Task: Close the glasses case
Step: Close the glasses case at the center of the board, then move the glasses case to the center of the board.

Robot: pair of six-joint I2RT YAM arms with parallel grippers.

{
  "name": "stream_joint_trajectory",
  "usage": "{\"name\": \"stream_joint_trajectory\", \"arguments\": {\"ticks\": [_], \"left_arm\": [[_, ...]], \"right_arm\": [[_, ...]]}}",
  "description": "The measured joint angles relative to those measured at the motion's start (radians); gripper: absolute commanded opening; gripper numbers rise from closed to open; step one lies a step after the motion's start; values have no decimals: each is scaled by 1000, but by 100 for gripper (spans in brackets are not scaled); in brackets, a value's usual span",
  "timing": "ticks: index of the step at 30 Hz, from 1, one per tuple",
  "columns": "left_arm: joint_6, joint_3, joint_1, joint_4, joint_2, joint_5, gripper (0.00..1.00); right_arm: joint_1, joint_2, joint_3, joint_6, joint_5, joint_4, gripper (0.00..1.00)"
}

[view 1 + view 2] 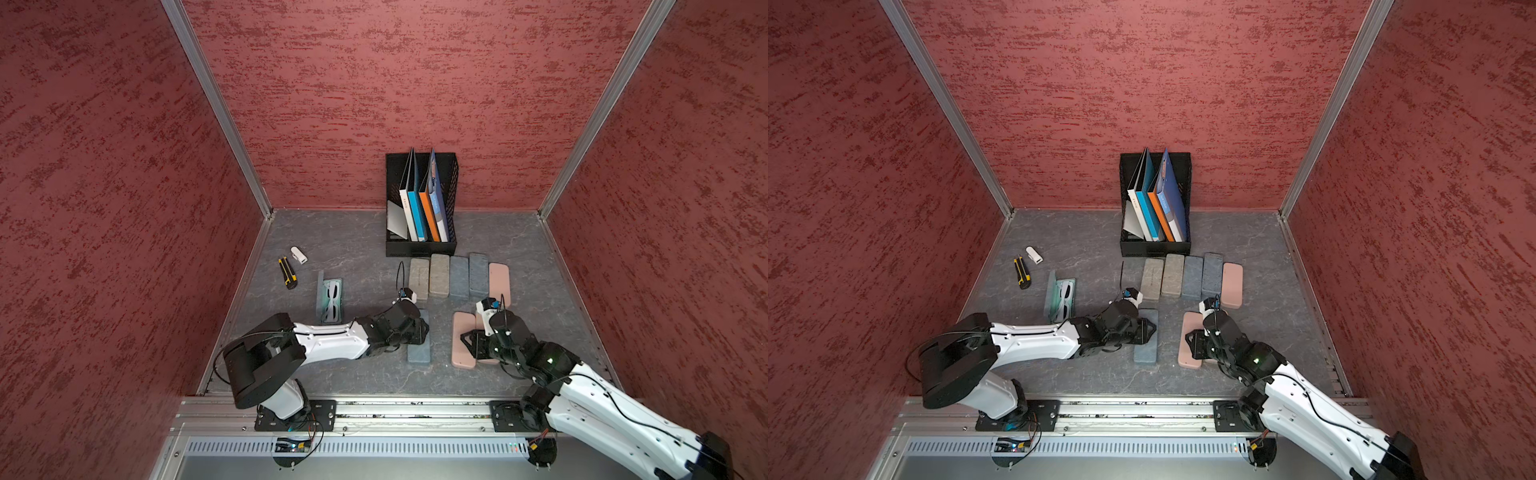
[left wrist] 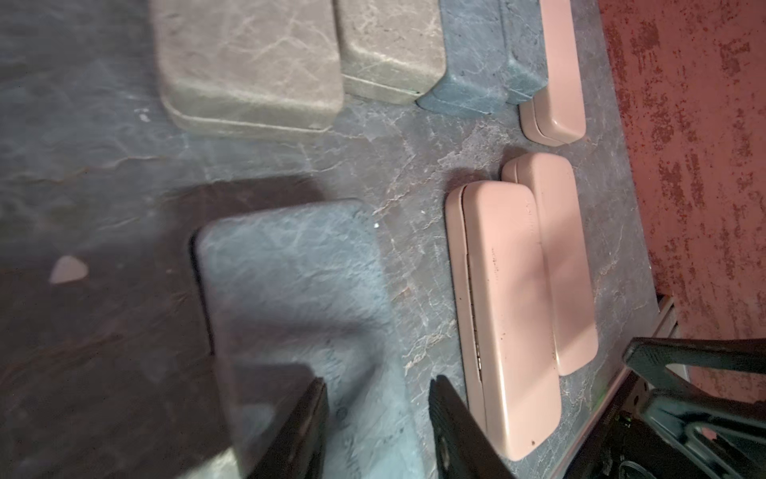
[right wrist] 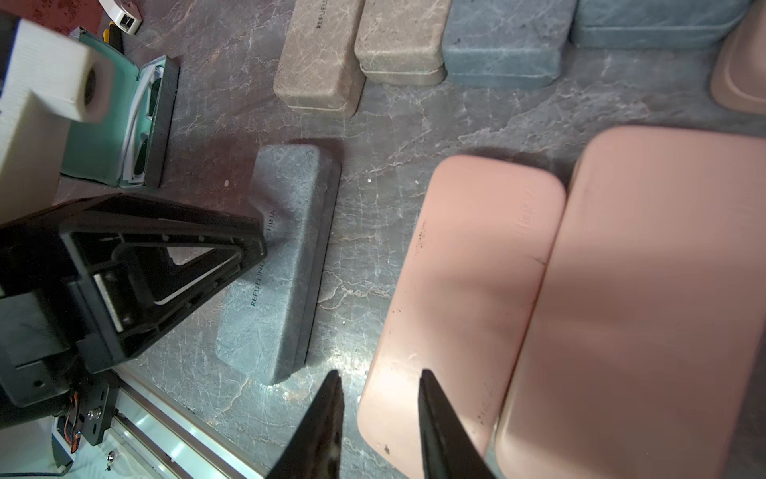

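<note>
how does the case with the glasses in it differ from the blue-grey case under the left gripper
The case with the glasses is open, teal lining and white frames showing; the blue-grey case is shut. No gripper is at the open one; the left gripper is over the shut one. Both lie flat, long sides parallel.

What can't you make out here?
Front blue textured glasses case: middle covered by left end effector in both top views.
Smooth pink glasses case under the right arm: cut off by right wrist view's edge.
Open teal case with white glasses: partly behind a white mount, right wrist view.
</note>
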Motion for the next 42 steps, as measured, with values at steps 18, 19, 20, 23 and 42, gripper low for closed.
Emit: {"name": "stream_joint_trajectory", "arguments": {"ticks": [18,19,20,23,42], "left_arm": [[-54,-22,-60,-123,-193,-80,73],[-54,-30,-55,-150,-232,-92,73],[-53,-40,-49,-167,-262,-99,73],[-43,-105,-10,-192,-329,-109,66],[-5,-43,-54,77,56,4,45]], "right_arm": [[-10,-45,9,-22,-10,-59,34],[-10,-45,9,-22,-13,-59,34],[-10,-45,9,-22,-15,-59,34],[-10,-45,9,-22,-21,-58,34],[-15,-4,82,-28,-63,-43,48]]}}
